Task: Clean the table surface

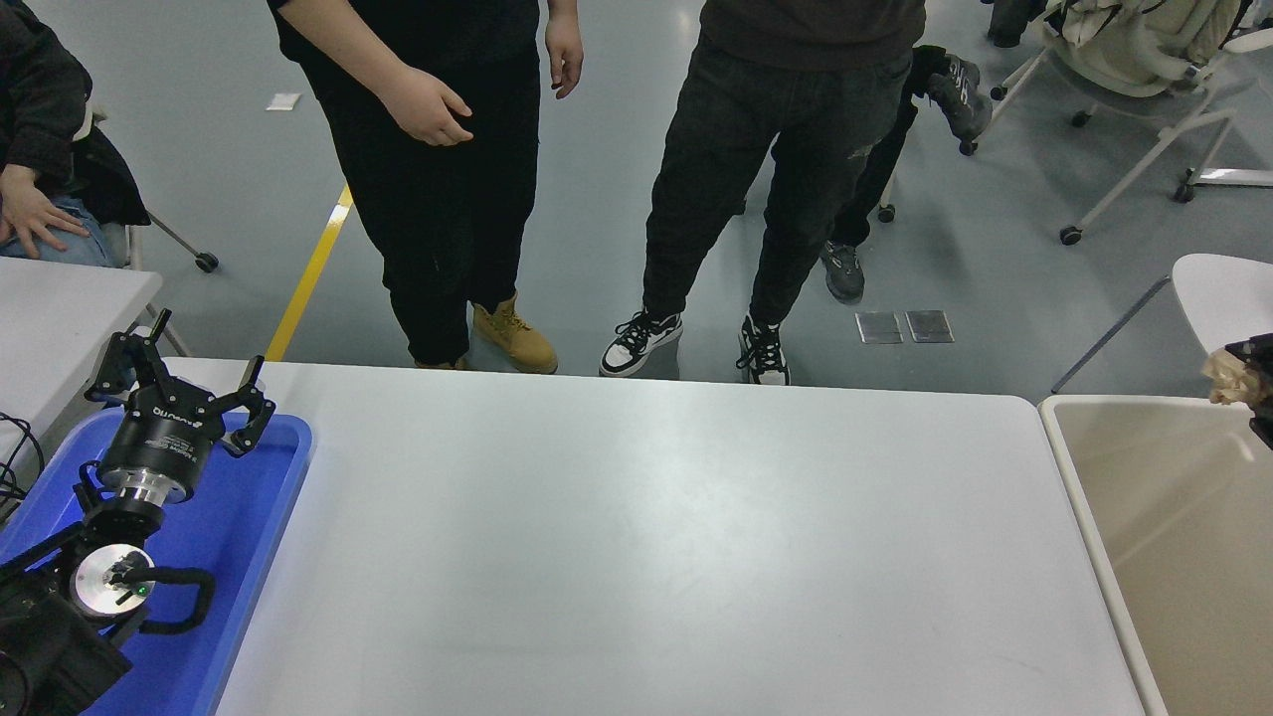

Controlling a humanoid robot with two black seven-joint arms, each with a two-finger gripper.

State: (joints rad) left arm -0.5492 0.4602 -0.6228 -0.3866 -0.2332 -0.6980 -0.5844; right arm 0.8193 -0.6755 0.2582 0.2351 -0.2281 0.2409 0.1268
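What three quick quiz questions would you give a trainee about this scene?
1. True or false: the left pincer hangs over the blue tray.
2. Which thing shows at the right pincer? A) sponge B) crumpled tan wad C) bottle
3. Fill in: the beige bin sits at the table's ___ end.

Key: 1 true; 2 B; 3 right.

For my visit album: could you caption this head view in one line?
Right gripper carries a crumpled tan wad at the frame's right edge above the beige bin; the white table surface lies bare.
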